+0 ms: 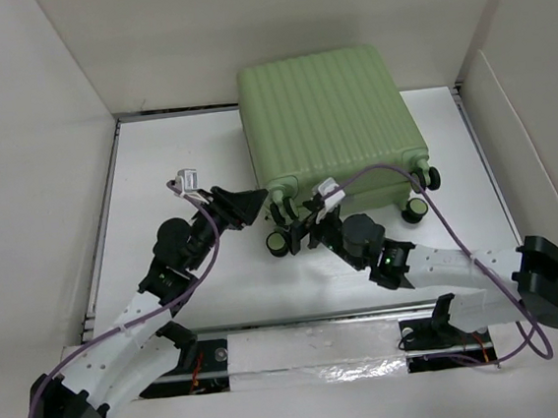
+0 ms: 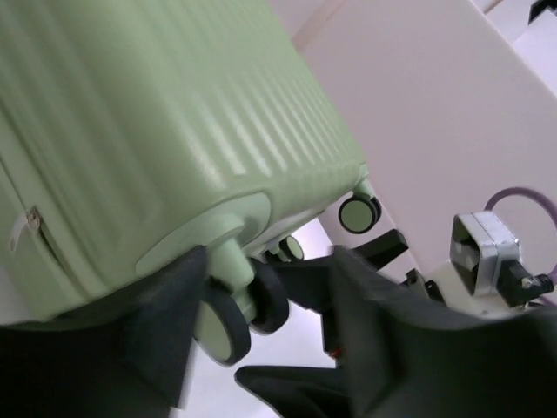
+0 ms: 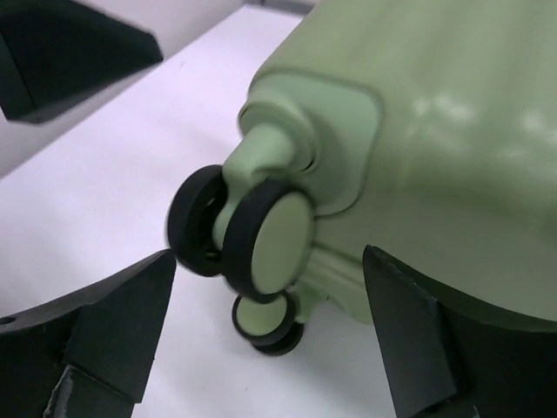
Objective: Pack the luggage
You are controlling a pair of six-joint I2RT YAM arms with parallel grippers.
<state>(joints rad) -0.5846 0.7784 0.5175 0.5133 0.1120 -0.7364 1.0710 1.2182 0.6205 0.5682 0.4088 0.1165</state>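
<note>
Green luggage (image 1: 329, 115) lies closed; left tool (image 2: 265, 261), right tool (image 3: 265, 261) agape at wheels (image 3: 261, 228).

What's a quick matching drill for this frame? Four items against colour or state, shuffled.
Items
1. luggage
2. wheel tyre
3. arm cable
4. right gripper

Colour or state
A. purple
B. open, a wheel between its fingers
C. pale green, closed
D. black ring around a green hub

Pairs: 1-C, 2-D, 3-A, 4-B
</note>
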